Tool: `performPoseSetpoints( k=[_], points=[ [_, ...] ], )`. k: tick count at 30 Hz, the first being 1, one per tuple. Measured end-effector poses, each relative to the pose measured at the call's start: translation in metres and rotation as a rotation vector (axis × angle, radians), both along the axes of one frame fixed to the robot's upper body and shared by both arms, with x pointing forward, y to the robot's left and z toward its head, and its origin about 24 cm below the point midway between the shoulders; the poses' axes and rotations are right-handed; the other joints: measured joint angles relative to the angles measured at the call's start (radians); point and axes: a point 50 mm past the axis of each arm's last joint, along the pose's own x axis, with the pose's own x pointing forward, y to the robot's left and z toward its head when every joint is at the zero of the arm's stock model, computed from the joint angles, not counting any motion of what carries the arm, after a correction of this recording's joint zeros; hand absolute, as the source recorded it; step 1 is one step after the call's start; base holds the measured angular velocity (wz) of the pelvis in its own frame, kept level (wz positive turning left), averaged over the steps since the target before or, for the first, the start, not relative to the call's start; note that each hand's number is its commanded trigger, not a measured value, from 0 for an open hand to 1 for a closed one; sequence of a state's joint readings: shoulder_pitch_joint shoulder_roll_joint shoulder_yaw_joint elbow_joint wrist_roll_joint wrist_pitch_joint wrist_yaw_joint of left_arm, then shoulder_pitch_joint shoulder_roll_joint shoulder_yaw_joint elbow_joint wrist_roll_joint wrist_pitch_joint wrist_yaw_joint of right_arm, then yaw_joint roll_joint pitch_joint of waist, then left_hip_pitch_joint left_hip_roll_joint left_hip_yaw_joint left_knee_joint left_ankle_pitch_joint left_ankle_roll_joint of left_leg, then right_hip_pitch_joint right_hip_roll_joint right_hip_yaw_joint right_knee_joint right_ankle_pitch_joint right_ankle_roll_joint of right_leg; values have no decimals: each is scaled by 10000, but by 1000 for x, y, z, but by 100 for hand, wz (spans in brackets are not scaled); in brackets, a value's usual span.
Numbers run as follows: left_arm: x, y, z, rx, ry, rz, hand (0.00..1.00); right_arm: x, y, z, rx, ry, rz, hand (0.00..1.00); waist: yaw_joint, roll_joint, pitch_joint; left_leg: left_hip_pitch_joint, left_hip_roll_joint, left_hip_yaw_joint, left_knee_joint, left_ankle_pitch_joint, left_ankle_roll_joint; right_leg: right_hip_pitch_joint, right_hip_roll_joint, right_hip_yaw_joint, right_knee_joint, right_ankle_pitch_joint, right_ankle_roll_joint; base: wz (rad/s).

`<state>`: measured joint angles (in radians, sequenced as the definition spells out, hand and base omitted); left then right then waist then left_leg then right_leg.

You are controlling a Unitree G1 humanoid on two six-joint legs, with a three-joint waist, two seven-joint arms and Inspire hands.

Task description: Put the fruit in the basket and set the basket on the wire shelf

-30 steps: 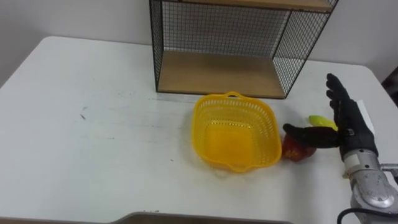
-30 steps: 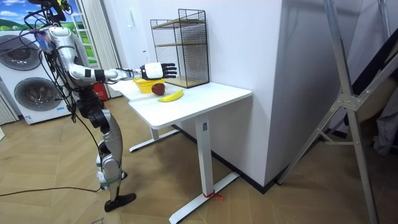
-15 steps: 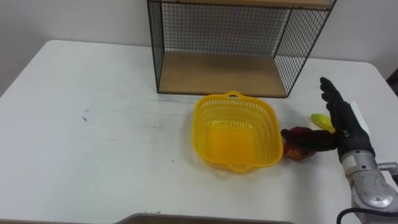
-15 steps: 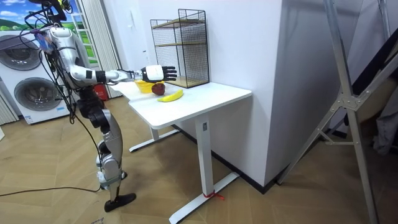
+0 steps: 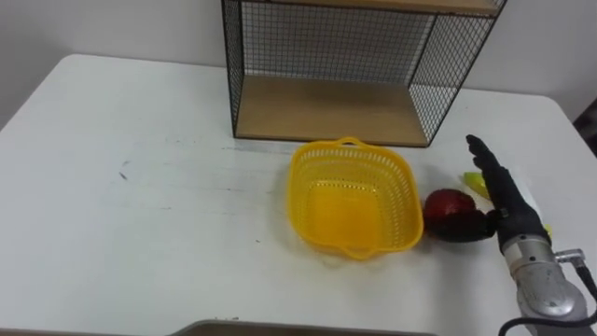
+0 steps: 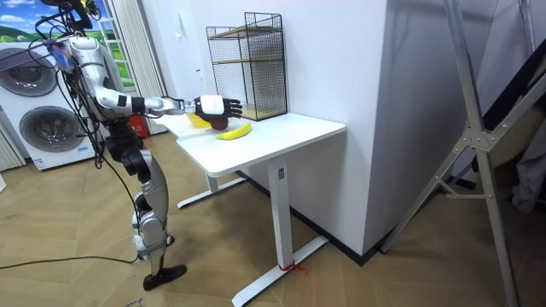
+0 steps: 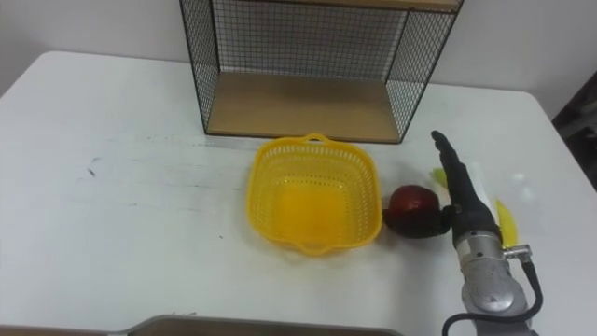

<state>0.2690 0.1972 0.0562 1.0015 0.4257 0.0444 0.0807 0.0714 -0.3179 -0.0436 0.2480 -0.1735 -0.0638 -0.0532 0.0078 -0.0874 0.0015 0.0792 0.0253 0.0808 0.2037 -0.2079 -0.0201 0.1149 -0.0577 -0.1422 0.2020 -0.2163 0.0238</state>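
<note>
A yellow plastic basket (image 5: 353, 198) stands empty on the white table (image 5: 140, 215), just in front of the wire shelf (image 5: 354, 65). A dark red apple (image 5: 450, 206) lies right beside the basket's right rim. My right hand (image 5: 501, 193) is edge-on against the apple's right side, fingers straight and pointing away, thumb (image 5: 469, 230) reaching along the apple's near side. A yellow banana (image 7: 507, 222) lies behind the hand, mostly hidden by it. In the room view the banana (image 6: 234, 131) lies near the table's edge beside the hand (image 6: 212, 107).
The shelf has a wooden floor board (image 5: 326, 110) with its front open toward the basket. The table's right edge (image 5: 580, 131) is close to the hand. I stand at the table's end on the room view's left, with washing machines (image 6: 38, 119) behind me.
My right hand has turned edge-on and moved down against the apple, with the thumb now low along its near side. The basket has stayed put.
</note>
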Motion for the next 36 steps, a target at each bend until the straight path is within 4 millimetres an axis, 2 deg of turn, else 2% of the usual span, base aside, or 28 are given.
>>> performPoseSetpoints(
  k=[10,25,26,27,28,36],
  points=[
    [1,4,1,107,-7,-55,0,-11,2,-15,-299,778,231,0,-38,33,10,8,0,-3,-4,0,0,34,0,-5,6,11,4,0],
    [0,4,1,107,19,-69,0,-11,1,-17,-420,882,244,0,-54,86,-4,25,0,-4,-2,0,1,55,1,-10,8,27,5,0],
    [0,4,1,106,32,-68,0,-12,1,-17,-419,916,231,21,-57,85,-3,26,0,-4,-2,0,1,55,1,-9,9,27,5,0],
    [0,4,1,105,38,-77,0,-12,0,-18,-416,967,208,86,-57,81,-1,31,0,-3,-2,0,1,59,1,-6,11,28,5,0],
    [0,4,1,105,46,-90,0,-13,0,-19,-415,990,198,100,-57,81,1,33,0,-3,-2,0,1,60,1,-3,12,29,5,0],
    [-1,3,1,85,128,-274,0,-12,-2,-19,-939,1095,322,100,-41,3,49,16,0,-22,-1,0,1,68,0,-49,11,37,8,0]
  ],
)
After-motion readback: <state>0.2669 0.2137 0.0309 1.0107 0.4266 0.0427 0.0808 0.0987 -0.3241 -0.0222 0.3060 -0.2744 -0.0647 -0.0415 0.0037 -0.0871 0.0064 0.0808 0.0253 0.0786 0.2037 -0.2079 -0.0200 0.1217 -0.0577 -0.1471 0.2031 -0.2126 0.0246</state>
